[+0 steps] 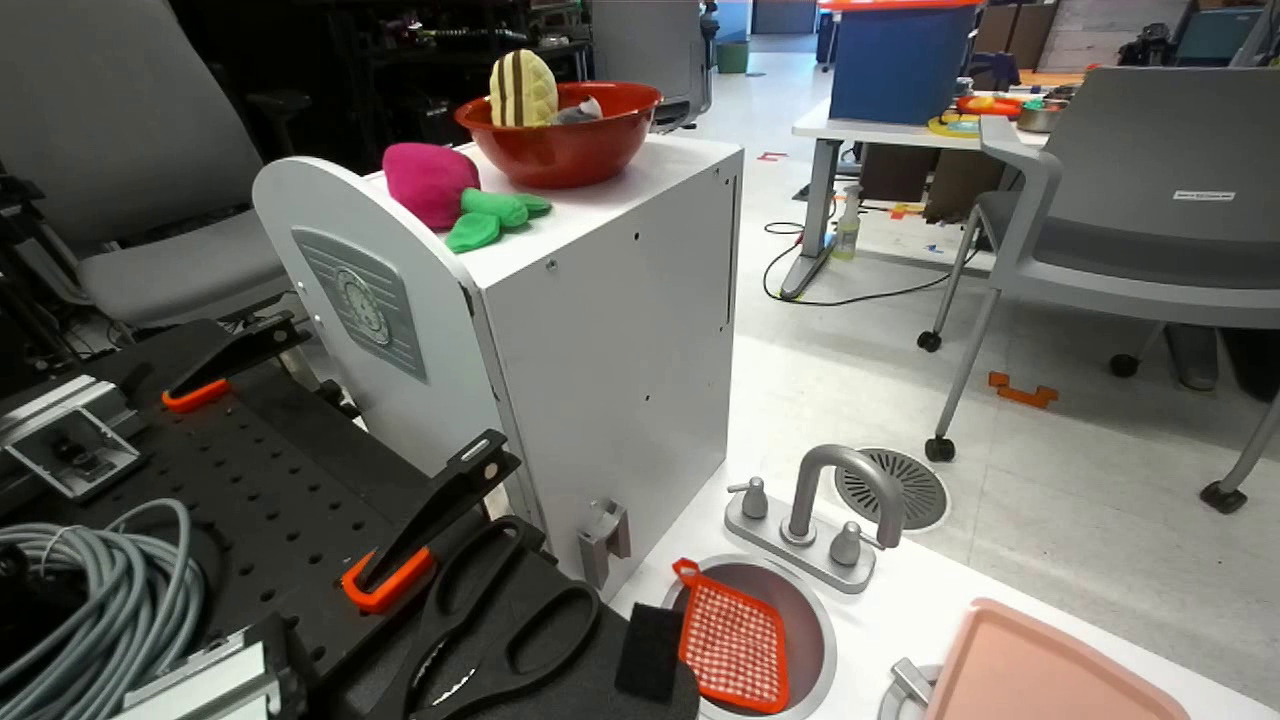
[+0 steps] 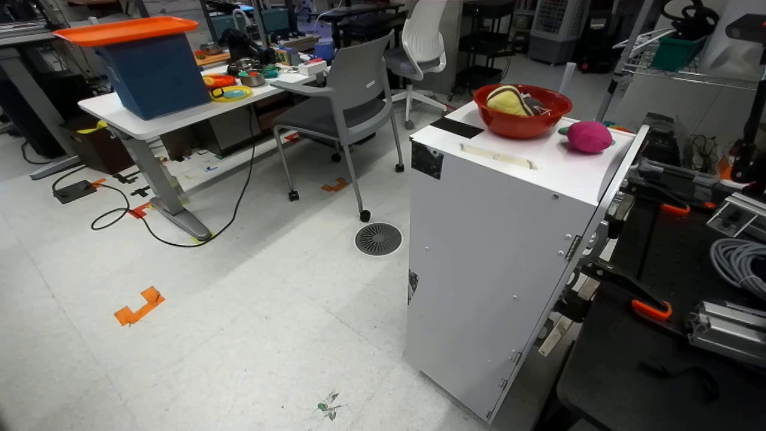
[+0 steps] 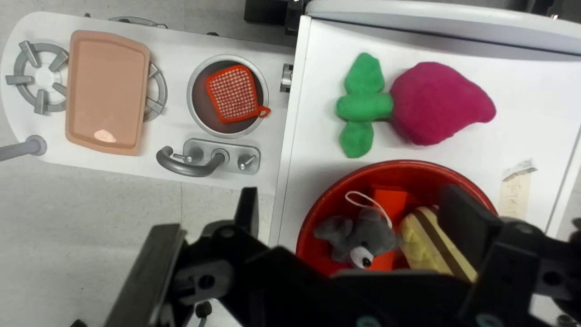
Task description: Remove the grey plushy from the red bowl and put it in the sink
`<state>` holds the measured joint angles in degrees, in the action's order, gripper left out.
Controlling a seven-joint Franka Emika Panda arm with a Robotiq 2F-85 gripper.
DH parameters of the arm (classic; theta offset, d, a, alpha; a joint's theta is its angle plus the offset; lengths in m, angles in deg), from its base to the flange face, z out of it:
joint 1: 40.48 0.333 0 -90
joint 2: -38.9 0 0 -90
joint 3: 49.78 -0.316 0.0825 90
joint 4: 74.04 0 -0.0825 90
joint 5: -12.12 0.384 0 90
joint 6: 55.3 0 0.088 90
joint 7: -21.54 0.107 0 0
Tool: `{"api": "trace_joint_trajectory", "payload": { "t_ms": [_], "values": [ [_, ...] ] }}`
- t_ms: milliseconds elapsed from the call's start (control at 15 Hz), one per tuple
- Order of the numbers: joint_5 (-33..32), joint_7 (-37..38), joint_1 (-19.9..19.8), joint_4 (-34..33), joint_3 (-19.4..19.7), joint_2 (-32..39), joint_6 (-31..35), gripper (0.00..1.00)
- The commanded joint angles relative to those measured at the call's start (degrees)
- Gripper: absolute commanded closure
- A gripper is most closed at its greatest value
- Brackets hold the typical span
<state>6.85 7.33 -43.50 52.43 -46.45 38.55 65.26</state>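
Inside the red bowl (image 3: 333, 200) sits the grey plushy (image 3: 374, 232) (yellow toy (image 3: 417, 245) beside it); well apart from the bowl is the sink (image 3: 199, 103); the gripper (image 3: 348, 206) has jaws spread.

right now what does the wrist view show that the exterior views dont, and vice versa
Only the wrist view shows the gripper, its jaws apart, and the orange piece inside the red bowl.

Only the exterior views show the blue bin and the coiled grey cable.

All share that bowl, the grey plushy and yellow striped item in it, and the pink plush. The sink shows in the wrist view and in an exterior view.
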Motion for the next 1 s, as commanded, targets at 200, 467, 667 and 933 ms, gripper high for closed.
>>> {"api": "trace_joint_trajectory", "payload": {
  "t_ms": [200, 467, 667, 933],
  "values": [
    [2.24, -4.53, 0.45, -1.53, -0.51, 0.01, 4.60, 0.00],
    [6.64, -11.90, 0.64, -0.57, -0.78, -0.64, 7.46, 0.00],
    [5.40, -9.72, 0.54, -1.10, -0.81, 0.00, 6.30, 0.00],
    [5.60, -10.37, 0.55, -1.07, -0.81, 0.00, 6.38, 0.00]
  ]
}}
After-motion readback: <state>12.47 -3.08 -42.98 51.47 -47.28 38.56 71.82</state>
